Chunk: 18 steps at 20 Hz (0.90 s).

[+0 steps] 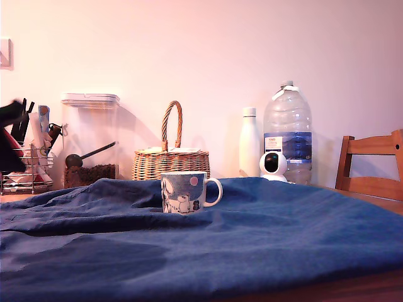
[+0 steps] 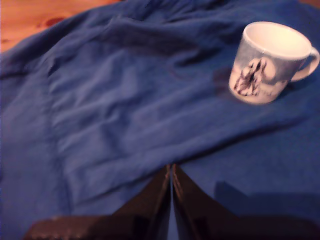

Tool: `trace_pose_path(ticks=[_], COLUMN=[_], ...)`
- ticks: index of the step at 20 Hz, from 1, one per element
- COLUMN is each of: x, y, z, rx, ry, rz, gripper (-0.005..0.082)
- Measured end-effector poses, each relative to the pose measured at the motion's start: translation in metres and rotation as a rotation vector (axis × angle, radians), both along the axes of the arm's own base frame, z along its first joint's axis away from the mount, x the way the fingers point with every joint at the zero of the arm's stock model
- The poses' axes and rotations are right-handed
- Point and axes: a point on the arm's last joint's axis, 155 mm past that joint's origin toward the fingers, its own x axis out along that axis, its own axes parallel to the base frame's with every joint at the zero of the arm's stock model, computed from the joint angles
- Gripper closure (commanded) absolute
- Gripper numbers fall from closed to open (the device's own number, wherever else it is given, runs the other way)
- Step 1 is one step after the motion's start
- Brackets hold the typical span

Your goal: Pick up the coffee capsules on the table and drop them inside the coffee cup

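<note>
I am holding the gripper above the blue cloth, and in the wrist view its two dark fingers are pressed together at the tips with nothing between them. The coffee cup is standing upright on the cloth, well apart from the fingers; in the exterior view the coffee cup sits near the middle, its handle pointing to that view's right. I am looking for a capsule and finding none in either view: it may be hiding in a fold or lying out of frame, so I cannot tell where it is.

I judge that I am at the searching stage, before any pick. The next move calls for locating a capsule, parting the fingers and lowering over it.

The cup's inside looks pale and empty as far as the wrist view shows. Behind it, the wicker basket keeps its contents hidden, and the clear canister is holding a dark layer with a scoop in it.
</note>
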Motion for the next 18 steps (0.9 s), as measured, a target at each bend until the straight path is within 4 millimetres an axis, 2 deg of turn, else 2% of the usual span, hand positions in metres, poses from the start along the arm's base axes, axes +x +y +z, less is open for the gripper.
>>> trace_pose_path(ticks=[8,12,18], x=[-0.025,-0.034,-0.053], y=[0.009,0.013,0.02], z=[0.024,0.042,0.052], rx=[-0.031,-0.037,-0.034], ry=[-0.107,-0.162,-0.187], rz=[0.031,0.045,0.066], gripper=[0.0788,0.0788,0.0788])
